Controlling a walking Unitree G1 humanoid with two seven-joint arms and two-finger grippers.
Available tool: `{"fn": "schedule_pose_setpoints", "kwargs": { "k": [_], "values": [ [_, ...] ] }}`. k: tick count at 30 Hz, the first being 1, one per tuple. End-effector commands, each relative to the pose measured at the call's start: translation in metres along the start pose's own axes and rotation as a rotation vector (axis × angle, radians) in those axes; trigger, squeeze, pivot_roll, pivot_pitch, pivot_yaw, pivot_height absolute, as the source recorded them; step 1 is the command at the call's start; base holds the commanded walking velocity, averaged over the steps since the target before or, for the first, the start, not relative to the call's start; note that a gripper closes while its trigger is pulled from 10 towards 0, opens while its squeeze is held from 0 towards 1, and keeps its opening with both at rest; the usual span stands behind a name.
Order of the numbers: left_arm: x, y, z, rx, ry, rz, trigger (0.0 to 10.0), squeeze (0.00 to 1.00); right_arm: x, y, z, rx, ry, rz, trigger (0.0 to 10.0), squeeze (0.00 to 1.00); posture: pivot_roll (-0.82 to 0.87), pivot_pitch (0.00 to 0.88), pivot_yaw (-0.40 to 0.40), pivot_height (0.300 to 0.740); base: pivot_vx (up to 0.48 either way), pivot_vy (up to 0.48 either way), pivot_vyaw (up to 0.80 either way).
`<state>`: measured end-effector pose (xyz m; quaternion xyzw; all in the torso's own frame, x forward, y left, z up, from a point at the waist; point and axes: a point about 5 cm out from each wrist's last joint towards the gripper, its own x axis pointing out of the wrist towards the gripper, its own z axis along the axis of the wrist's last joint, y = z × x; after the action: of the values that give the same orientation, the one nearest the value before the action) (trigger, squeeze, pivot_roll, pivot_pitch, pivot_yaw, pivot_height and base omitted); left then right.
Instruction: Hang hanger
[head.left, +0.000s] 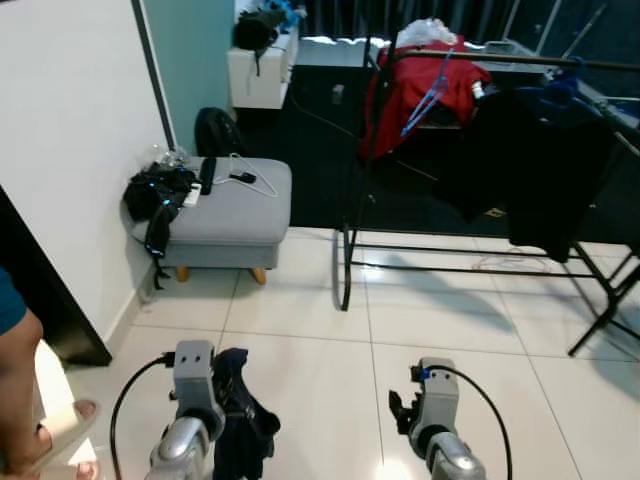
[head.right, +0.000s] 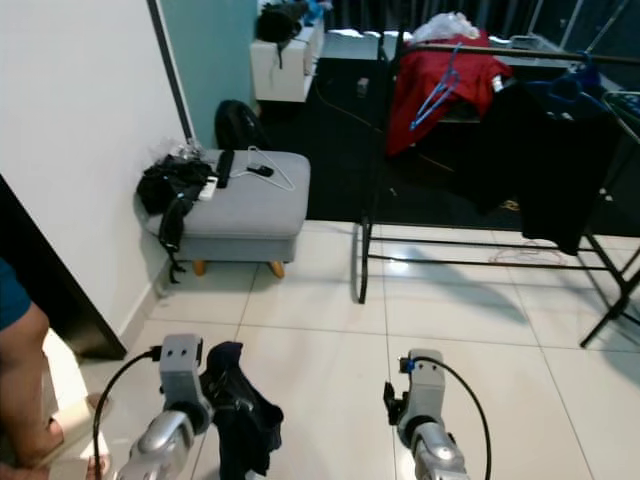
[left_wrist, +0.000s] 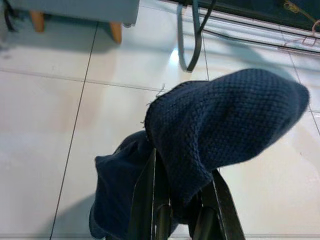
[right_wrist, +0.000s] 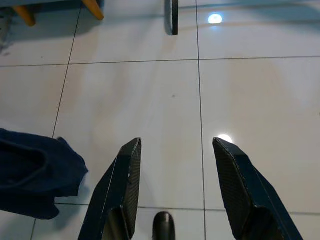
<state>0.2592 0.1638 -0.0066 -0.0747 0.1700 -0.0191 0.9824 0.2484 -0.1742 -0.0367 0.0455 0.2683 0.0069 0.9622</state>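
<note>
Left wrist view: the left pincer (left_wrist: 182, 220) is closed on a navy knitted garment (left_wrist: 220, 125), its two black fingers (left_wrist: 145, 200) clamping coarse, ribbed fabric that bulges in a rounded fold above them and hangs limp below. In the left eye view the same garment (head.left: 243, 415) droops beside the silver left arm, above glossy white floor tiles (head.left: 320, 330) with thin dark grout lines. The right pincer (right_wrist: 175, 190) is spread wide and holds nothing; its fingers (right_wrist: 125, 185) are flat, tapered black blades with a fine textured inner face, held over bare tile. Ahead stands a black tubular metal clothes rack (head.left: 350, 240) with a straight top rail and floor bars. A red garment (head.left: 415, 90) lies behind the rail, and a thin blue wire-shaped hanger (head.left: 428, 95) lies against it. A black garment (head.left: 545, 170) hangs further along the rail, towards the robot's right. To the left, a grey upholstered ottoman (head.left: 235, 215) on short wooden legs carries a black bag (head.left: 158, 195) and a white hanger (head.left: 250, 180). A person's leg and sandalled foot (head.left: 45, 420) stand at the far left by the white wall.
</note>
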Motion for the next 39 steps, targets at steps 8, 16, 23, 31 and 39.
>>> {"fn": "schedule_pose_setpoints", "kwargs": {
  "k": [8,16,23,31,39],
  "values": [
    [-0.0005,0.0011,-0.0013,0.005,0.007,0.005,10.0,0.0,-0.0005,0.0009,-0.0025,-0.002,0.012,0.003,10.0,0.0,-0.06,0.037,-0.062,0.74,-0.276,0.0,0.0],
    [-0.0002,0.0004,-0.0016,0.005,0.007,0.004,10.0,0.0,-0.0003,0.0001,-0.0018,-0.008,0.011,0.004,10.0,0.0,-0.06,0.026,-0.064,0.74,-0.278,0.0,0.0],
    [0.0005,0.0011,-0.0019,0.017,0.012,0.014,10.0,0.0,0.0,-0.0002,-0.0011,-0.014,0.011,0.006,10.0,0.0,-0.06,0.015,-0.068,0.74,-0.075,0.0,0.0],
    [0.0003,0.001,-0.0033,0.026,0.017,0.018,10.0,0.0,0.0004,0.0013,-0.0006,-0.023,0.01,0.015,10.0,0.0,-0.06,0.0,-0.07,0.74,0.0,0.0,0.0],
    [0.0006,0.0006,-0.0034,0.03,0.018,0.017,10.0,0.0,0.0008,0.0026,-0.0001,-0.03,0.011,0.026,10.0,0.0,-0.06,0.0,-0.076,0.74,0.0,0.0,-0.78]
  ]
}}
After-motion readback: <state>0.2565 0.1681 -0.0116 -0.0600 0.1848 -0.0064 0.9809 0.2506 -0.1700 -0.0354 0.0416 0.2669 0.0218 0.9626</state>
